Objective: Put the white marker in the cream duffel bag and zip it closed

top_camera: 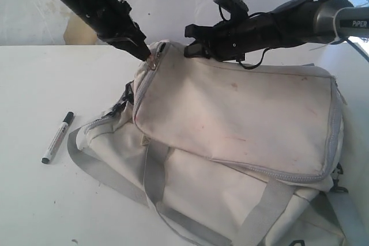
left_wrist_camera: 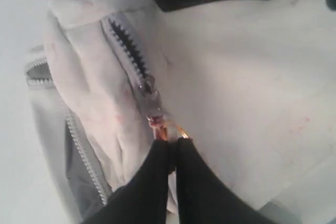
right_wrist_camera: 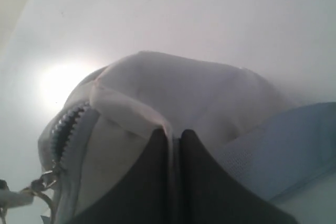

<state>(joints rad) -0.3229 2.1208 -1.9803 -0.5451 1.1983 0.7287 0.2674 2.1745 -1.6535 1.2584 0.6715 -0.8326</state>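
1. The left end effector (left_wrist_camera: 170, 141) pinches the zipper pull (left_wrist_camera: 155, 115) at the cream duffel bag (top_camera: 242, 113)'s top corner.
2. The right end effector (right_wrist_camera: 174, 136) pinches the bag's cloth nearby.
3. The white marker (top_camera: 57, 137) lies on the surface (top_camera: 34, 84) beside the bag, not touching.

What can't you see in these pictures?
- Inside the cream duffel bag: exterior view, hidden by its fabric.
- Bag's lower end: exterior view, cut off by the edge.
- Writing on the white marker: exterior view, too small.
- End of zipper pull: left wrist view, inside left gripper.
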